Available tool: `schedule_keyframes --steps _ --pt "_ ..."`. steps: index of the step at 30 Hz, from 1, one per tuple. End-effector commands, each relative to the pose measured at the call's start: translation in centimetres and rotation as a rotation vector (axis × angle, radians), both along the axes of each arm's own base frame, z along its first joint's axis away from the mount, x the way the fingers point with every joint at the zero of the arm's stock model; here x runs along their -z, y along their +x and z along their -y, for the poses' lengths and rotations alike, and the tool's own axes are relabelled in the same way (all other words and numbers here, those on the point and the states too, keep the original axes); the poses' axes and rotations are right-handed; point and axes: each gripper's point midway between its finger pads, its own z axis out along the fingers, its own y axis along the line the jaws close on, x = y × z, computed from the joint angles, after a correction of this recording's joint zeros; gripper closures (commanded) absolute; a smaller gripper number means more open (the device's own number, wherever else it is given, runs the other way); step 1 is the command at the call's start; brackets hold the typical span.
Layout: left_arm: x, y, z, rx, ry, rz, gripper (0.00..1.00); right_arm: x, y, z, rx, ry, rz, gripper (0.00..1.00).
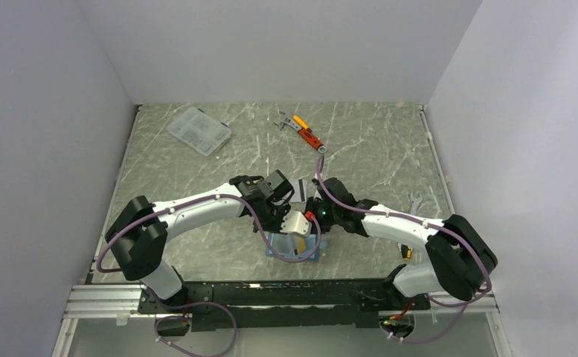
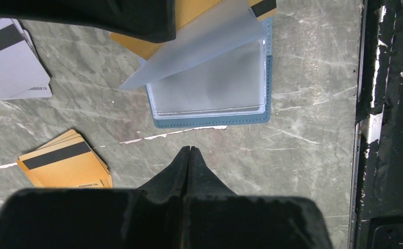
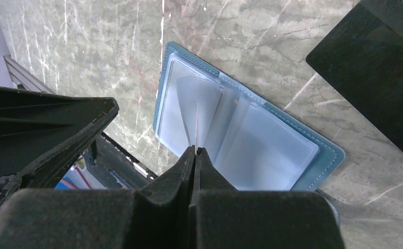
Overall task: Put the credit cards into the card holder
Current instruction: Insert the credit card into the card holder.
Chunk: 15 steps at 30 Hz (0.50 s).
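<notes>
Surface: grey-green marbled table, white walls around.
Card holder: lies open and flat at the near table edge, between my two arms. It has a teal rim and cloudy clear sleeves inside.
Right gripper: closed above the holder. One sleeve stands up to its tips, I judge to open a pocket; whether it is clamped, I cannot tell.
Left gripper: closed, empty, over bare table just beside the holder.
Credit cards: orange stack and grey card lie near the holder; one orange card shows behind the lifted sleeve.

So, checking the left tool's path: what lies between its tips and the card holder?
Only bare table separates left tool from card holder, per the left wrist view.
</notes>
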Motion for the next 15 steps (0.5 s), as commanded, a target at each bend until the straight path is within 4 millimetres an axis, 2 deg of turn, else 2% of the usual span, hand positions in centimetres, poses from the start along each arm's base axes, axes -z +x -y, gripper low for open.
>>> schedule_keyframes --steps 1,4,8,13,15 --pt "-0.7 -0.5 2.0 0.034 -0.081 -0.033 0.98 -1.5 0.3 -0.6 -0.014 0.049 0.048 1.00" --pt "-1.2 -0.7 2.6 0.042 -0.108 -0.047 0.98 -1.9 -0.1 -1.6 -0.064 0.109 0.046 1.00" --pt "-1.8 -0.7 2.7 0.042 -0.114 -0.044 0.98 -3.7 -0.7 -3.7 -0.171 0.246 0.071 1.00" --pt "-1.7 -0.8 2.0 0.036 -0.106 -0.027 0.98 -2.3 -0.4 -3.6 -0.171 0.191 0.031 1.00" --pt "-1.3 -1.0 1.8 0.031 -0.102 -0.034 0.98 -1.6 0.0 -2.7 -0.131 0.152 0.016 1.00"
